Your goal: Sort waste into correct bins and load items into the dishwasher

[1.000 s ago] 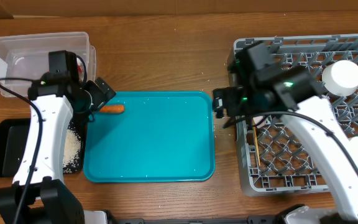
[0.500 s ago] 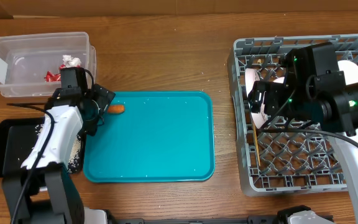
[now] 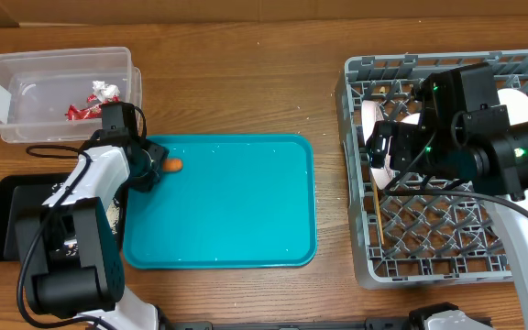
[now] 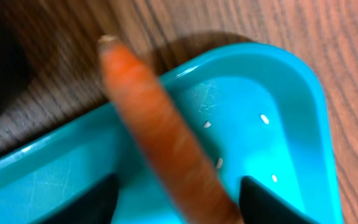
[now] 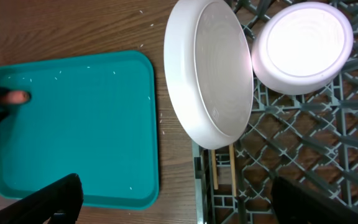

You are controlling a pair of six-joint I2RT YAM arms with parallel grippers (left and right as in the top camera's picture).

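An orange carrot (image 3: 174,165) (image 4: 160,137) lies in the far left corner of the teal tray (image 3: 227,211). My left gripper (image 3: 157,165) (image 4: 182,202) is down over the carrot's thick end, open, one dark finger (image 4: 98,199) on each side and teal showing in both gaps. My right gripper (image 3: 380,151) (image 5: 188,202) hangs open and empty over the left edge of the grey dish rack (image 3: 447,247). In the rack a white bowl (image 5: 216,74) stands on edge, a second bowl (image 5: 303,46) sits beside it, and chopsticks (image 5: 222,168) lie below.
A clear tub (image 3: 26,92) at the back left holds a red wrapper (image 3: 81,112) and a white wad (image 3: 104,89). A black tray (image 3: 7,220) with pale crumbs (image 3: 108,225) lies left of the teal tray, under my left arm.
My left gripper has dropped onto the carrot's end and its jaws have narrowed round it. My right arm pulled back from the tray's edge to over the rack, then held still.
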